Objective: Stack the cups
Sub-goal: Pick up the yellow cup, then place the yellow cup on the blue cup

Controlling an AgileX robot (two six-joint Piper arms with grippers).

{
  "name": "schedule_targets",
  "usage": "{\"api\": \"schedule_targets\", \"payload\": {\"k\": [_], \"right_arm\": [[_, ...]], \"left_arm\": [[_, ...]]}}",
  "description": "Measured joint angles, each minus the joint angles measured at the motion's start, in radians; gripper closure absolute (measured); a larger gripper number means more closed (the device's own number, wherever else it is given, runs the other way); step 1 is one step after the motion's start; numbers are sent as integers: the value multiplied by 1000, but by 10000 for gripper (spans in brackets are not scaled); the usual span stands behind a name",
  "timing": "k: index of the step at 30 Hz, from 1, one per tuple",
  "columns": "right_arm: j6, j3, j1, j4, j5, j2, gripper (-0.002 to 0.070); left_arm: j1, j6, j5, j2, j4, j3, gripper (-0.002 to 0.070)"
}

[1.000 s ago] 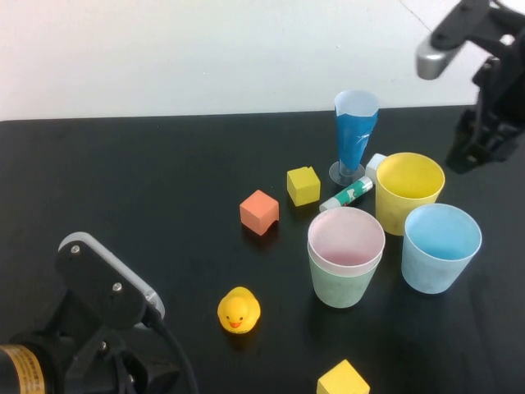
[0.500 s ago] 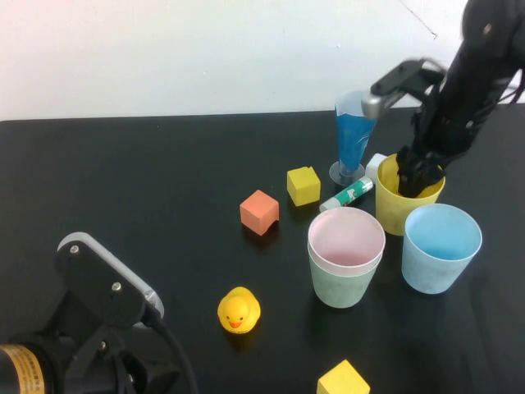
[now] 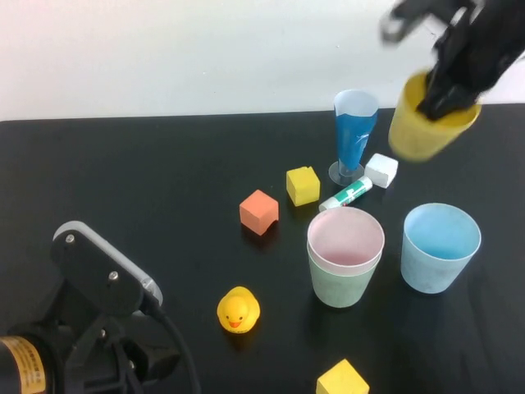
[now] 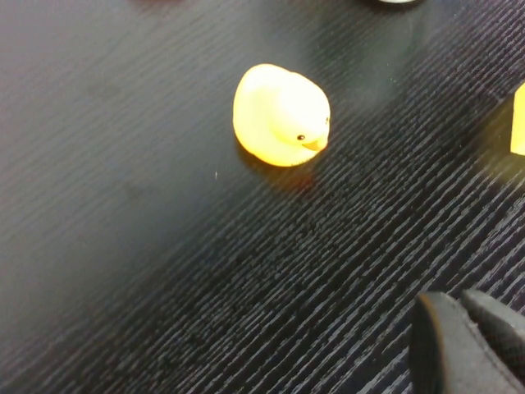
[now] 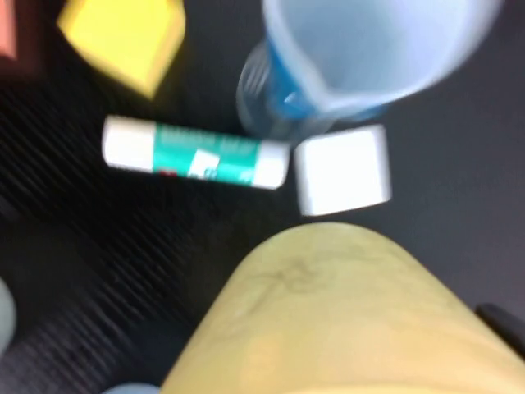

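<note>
While the yellow cup hangs off the table, I log this:

Just changed: my right gripper (image 3: 447, 103), upper right of the high view, was down in the yellow cup (image 3: 426, 131) half a second back; now that cup is lifted, tilted, clear of the table (image 3: 148, 172).
Right claw: clamped on the yellow cup's rim.
Vacated spot: the white block (image 3: 381, 170) shows fully at centre right, where the cup stood beside it.
Meaning: I judge the third cup's pickup done; carrying and nesting remain.
Stack so far: pink cup (image 3: 345, 240) nested in green cup (image 3: 343, 283), lower centre right.
Blue cup (image 3: 440, 246): upright alone, just right of the stack.
Left gripper (image 4: 467, 336): parked at lower left of the high view, near the duck (image 3: 238, 310), shut and empty.
Cup count: four, namely one pink, one green, one blue, one yellow.
Other counts: two yellow blocks, one orange block (image 3: 258, 212), one white block, one duck, one tube (image 3: 346, 194), one tall blue glass (image 3: 354, 135).
</note>
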Motion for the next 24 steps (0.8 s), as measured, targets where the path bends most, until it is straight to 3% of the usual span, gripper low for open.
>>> {"api": "schedule_targets", "payload": {"k": [6,12,17,24], "right_arm": [[8,21,0,53,6,-210,624],[-2,274,2,80,13,-382,624],[-12,435,2,80,13,-378,624],[-18,460,2,81,7,-319,625]], "left_arm": [[0,0,-6,0,19,0,673],[0,0,-9,0,29,0,673],[0,0,-32,0,54,0,673],[0,0,-34,0,64,0,673]]}}
